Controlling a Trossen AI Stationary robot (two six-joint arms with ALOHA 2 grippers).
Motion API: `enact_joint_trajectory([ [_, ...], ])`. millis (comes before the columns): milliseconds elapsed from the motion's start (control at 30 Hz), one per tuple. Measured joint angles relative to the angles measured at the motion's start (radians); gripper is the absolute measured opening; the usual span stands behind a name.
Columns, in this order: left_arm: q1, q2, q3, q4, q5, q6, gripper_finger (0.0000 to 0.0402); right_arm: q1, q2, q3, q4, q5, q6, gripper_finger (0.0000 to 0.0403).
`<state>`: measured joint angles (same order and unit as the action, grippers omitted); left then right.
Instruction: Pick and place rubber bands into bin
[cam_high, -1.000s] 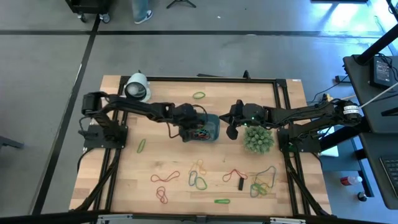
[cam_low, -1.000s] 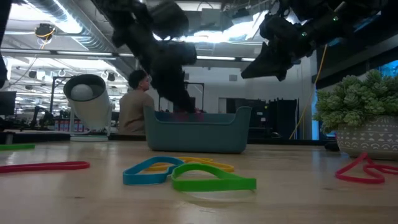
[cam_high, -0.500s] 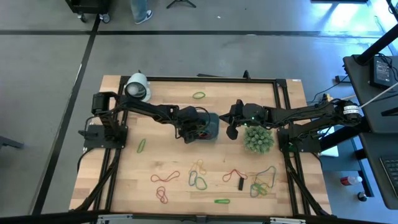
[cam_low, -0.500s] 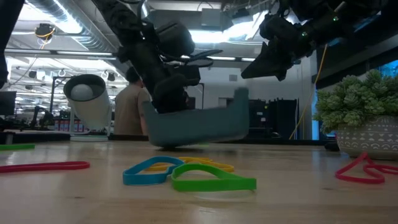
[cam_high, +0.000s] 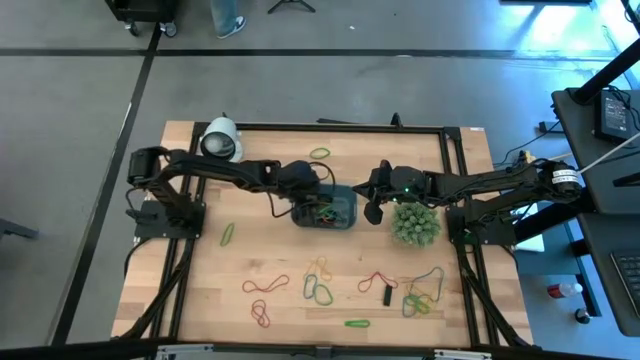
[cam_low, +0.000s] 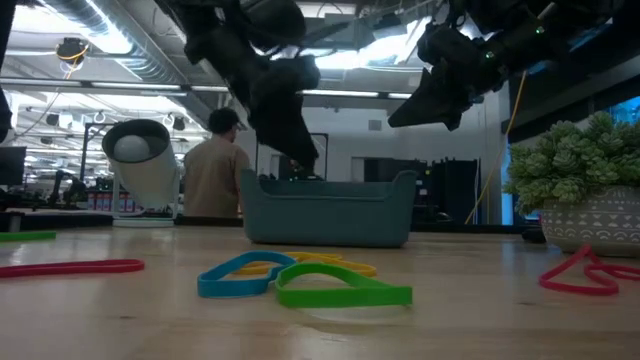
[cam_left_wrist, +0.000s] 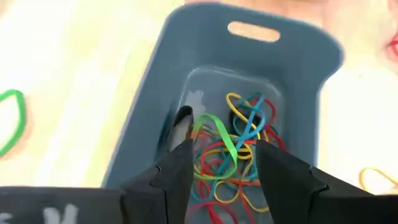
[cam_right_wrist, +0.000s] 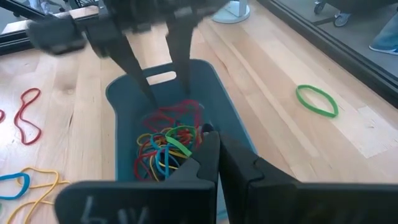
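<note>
Many bands (cam_left_wrist: 230, 163) lie tangled in the bin (cam_high: 327, 208) (mid-tabletop), more loose at its 6 o'clock. Left hand (cam_left_wrist: 224, 163) hangs over the bin, fingers apart, seemingly holding nothing. Right hand (cam_high: 373, 211), fingers together, hovers at the bin's 3 o'clock.
</note>
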<state>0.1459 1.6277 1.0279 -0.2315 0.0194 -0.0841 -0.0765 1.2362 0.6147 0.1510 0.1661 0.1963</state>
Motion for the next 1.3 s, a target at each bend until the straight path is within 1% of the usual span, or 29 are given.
enact_joint_trajectory([
  [100,0.000,-0.025,0.000,-0.012,-0.003,0.002,0.0163,0.000,0.000,0.000,0.000,0.000,0.000,0.0012],
  [167,0.000,-0.035,0.000,-0.015,-0.027,0.021,0.0162,0.000,0.000,0.000,-0.001,0.000,0.000,0.0012],
  [233,0.000,-0.041,0.000,-0.016,-0.092,0.046,0.0161,0.000,0.000,0.000,-0.002,0.000,0.000,0.0012],
  [333,0.007,-0.042,0.000,-0.026,-0.225,0.082,0.0161,0.000,0.000,0.000,-0.002,0.000,0.000,0.0012],
  [400,0.023,-0.042,0.000,-0.037,-0.258,0.089,0.0161,0.000,0.000,0.000,-0.002,0.000,0.000,0.0012],
  [433,0.035,-0.042,0.000,-0.045,-0.253,0.088,0.0161,0.000,0.000,0.000,-0.002,0.000,0.000,0.0012],
  [567,0.093,-0.042,0.000,-0.079,-0.168,0.054,0.0161,0.000,0.000,0.000,-0.002,0.000,-0.001,0.0012],
  [667,0.126,-0.026,0.001,-0.100,-0.126,0.047,0.0161,0.000,0.000,0.000,-0.002,0.000,-0.016,0.0012],
  [833,0.139,0.014,0.001,-0.105,-0.073,0.087,0.0157,0.000,0.000,0.000,-0.002,0.000,-0.019,0.0012],
  [967,0.136,0.030,0.001,-0.130,-0.086,0.085,0.0150,0.000,0.000,0.000,-0.002,0.000,-0.019,0.0012],
  [1100,0.137,0.027,0.001,-0.209,-0.154,0.074,0.0144,0.000,0.000,0.000,-0.004,0.000,-0.018,0.0012],
  [1300,0.136,0.022,0.001,-0.330,-0.153,0.071,0.0138,0.000,0.000,0.000,-0.004,0.000,-0.019,0.0012],
])
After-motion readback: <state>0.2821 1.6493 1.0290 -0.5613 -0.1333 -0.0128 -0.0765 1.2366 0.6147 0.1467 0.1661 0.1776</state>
